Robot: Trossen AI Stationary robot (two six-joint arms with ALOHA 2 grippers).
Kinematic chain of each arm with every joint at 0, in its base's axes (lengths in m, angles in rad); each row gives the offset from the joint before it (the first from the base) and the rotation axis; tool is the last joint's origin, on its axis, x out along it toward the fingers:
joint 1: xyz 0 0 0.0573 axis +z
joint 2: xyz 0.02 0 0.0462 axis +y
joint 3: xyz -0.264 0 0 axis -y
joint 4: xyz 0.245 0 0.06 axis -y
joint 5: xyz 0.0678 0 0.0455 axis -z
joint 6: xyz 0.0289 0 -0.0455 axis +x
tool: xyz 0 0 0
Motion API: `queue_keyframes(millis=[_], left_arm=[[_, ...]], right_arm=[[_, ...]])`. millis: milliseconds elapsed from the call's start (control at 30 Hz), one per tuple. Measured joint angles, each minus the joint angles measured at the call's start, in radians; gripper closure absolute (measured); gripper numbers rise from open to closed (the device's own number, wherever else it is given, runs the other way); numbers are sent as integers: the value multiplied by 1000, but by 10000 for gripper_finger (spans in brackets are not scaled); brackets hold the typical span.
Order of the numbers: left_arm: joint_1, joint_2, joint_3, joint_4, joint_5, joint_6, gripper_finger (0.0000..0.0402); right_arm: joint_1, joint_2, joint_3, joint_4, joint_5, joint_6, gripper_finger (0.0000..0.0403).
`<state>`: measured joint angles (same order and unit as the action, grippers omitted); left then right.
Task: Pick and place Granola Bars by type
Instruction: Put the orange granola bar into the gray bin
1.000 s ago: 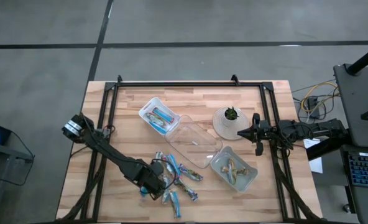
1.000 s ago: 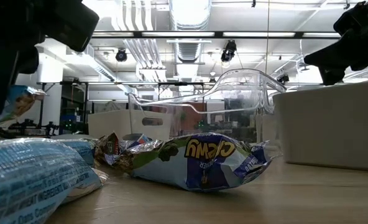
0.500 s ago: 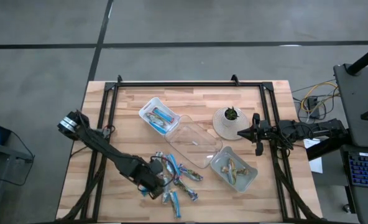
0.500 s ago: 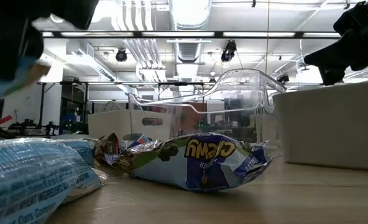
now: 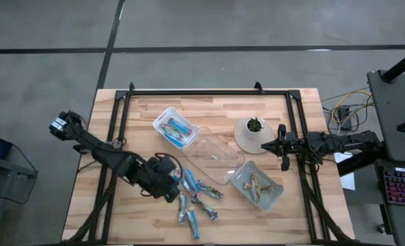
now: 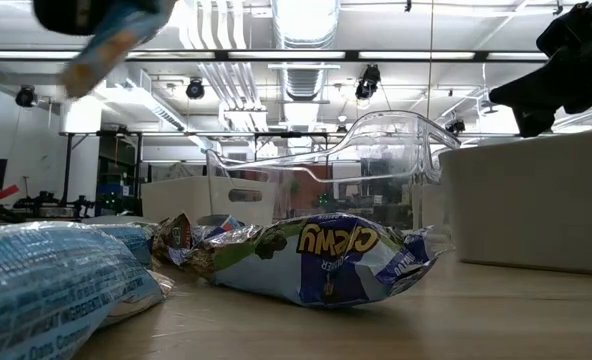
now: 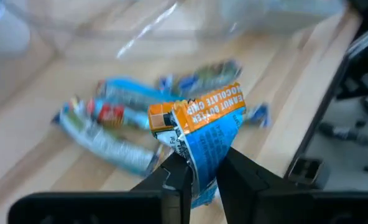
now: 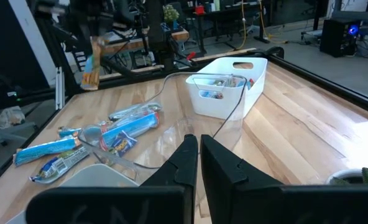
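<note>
While the pale slatted wooden table carries three rectangular trays, the clear middle tray lies between the white tray and the tray of tan bars. The crinkled foil granola bars are heaped near the front edge. The left gripper pinches one blue-and-orange bar above them. The right gripper, fingers pressed together, hangs beside a round white plant pot.

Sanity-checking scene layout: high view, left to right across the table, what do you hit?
left gripper shut on a granola bar → loose pile of granola bars → empty clear tray → tray of greenish-tan bars → right gripper, shut, at the table's right edge.
</note>
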<state>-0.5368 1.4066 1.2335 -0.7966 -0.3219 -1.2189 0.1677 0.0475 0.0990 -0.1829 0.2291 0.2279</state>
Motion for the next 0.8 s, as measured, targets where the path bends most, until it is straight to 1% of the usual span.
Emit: queue_keyframes(millis=[100, 333, 467, 633, 800], left_arm=[[19, -7, 0, 74, -33, 50, 356], [87, 7, 0, 254, -52, 207, 355], [123, 22, 0, 357, -62, 325, 355], [157, 59, -2, 500, -62, 480, 355], [172, 109, -2, 678, -62, 617, 355]], right_arm=[[0, 0, 0, 0, 0, 0, 390], [0, 0, 0, 0, -1, 0, 390], [0, 0, 0, 0, -1, 0, 390], [0, 0, 0, 0, -1, 0, 390], [0, 0, 0, 0, -1, 0, 390]])
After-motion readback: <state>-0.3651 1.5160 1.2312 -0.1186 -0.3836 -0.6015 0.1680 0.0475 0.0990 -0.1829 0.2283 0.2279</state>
